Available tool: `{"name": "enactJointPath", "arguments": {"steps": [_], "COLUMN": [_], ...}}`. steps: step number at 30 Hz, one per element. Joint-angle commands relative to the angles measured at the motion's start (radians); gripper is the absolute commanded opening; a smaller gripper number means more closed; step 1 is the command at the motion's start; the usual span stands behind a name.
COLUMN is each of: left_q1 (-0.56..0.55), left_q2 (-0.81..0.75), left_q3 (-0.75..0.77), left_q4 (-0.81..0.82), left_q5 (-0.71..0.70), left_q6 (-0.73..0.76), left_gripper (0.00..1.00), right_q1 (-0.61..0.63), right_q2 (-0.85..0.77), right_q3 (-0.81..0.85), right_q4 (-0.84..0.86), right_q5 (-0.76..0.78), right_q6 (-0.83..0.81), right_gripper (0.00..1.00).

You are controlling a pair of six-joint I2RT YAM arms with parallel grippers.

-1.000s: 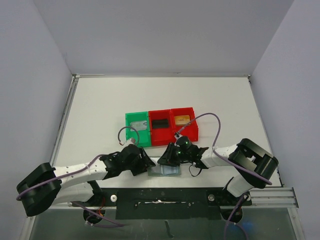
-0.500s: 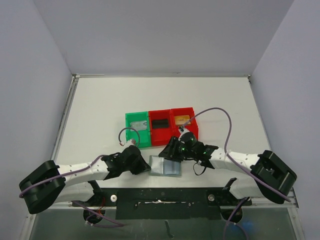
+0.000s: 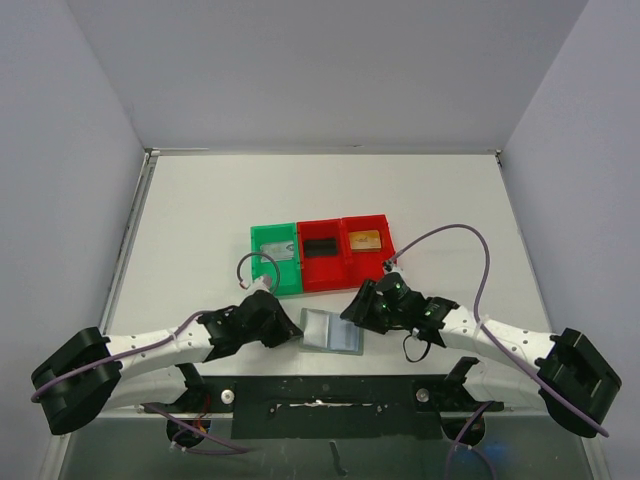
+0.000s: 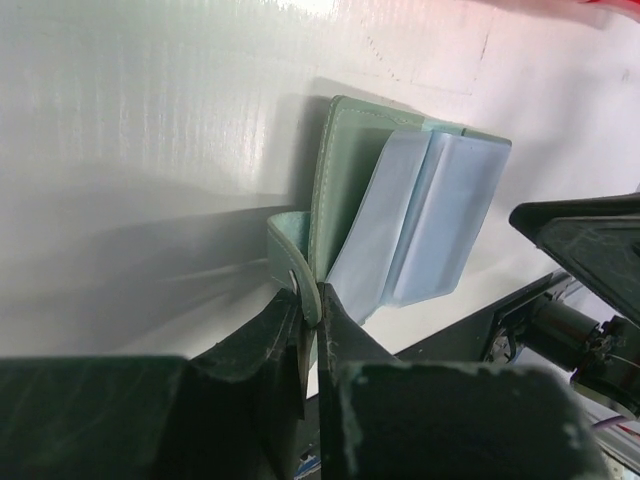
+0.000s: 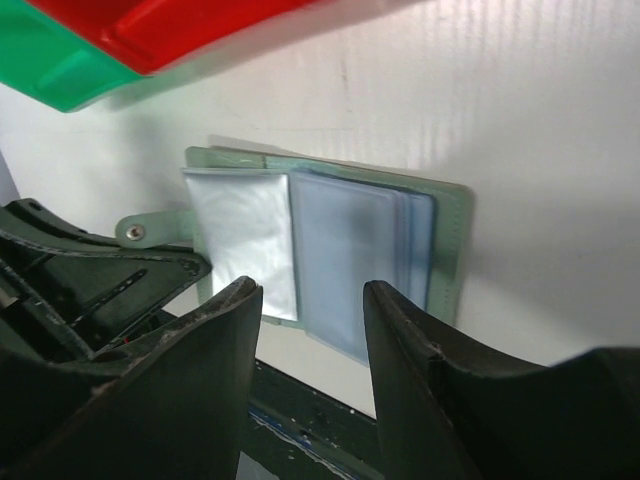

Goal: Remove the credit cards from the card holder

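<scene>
Toward six o'clock on the tabletop (image 3: 200, 210), just short of the bins (image 3: 320, 275): card holder (image 3: 331, 331) spread open, plastic sleeves inside seemingly empty. Looks like extraction, already done. Pins the snap tab (image 4: 290, 250) in the clenched left pincer (image 4: 308, 310) at nine o'clock. Hovers the right pincer (image 5: 310, 295) at three o'clock, part open, touching nothing. Calls next for pinching a plastic sleeve's edge.

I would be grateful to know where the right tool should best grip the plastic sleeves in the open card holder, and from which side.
Probably the stack's free outer edge, opposite the fold, coming from the robot's right. The plastic sleeves lie flat with staggered edges there. The left tool pins the card holder on the left side, and the open right tool hovers above.
</scene>
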Motion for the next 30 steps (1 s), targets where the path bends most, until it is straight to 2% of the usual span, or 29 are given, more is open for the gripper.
{"name": "enactJointPath", "arguments": {"steps": [1,12,22,30], "left_q1": [-0.021,-0.039,-0.041,-0.057], "left_q2": [-0.003,0.039,-0.006,-0.019], "left_q3": [-0.003,0.023,0.020,0.022], "left_q4": [0.074,0.061,0.021,0.019], "left_q5": [0.024,0.014,-0.015,-0.036], "left_q6": [0.001,0.002,-0.003,-0.006], "left_gripper": [0.03,0.02,0.00,0.00], "right_q1": [0.001,0.021,0.026,0.027], "right_q2": [0.020,0.061,0.046,0.074], "right_q3": [-0.008,-0.003,0.028,0.008], "right_q4": [0.024,-0.019,-0.057,-0.016], "right_q5": [0.010,0.043,0.057,0.022], "right_q6": [0.024,0.034,0.024,0.023], "right_gripper": [0.46,0.42,0.43,0.41]}}
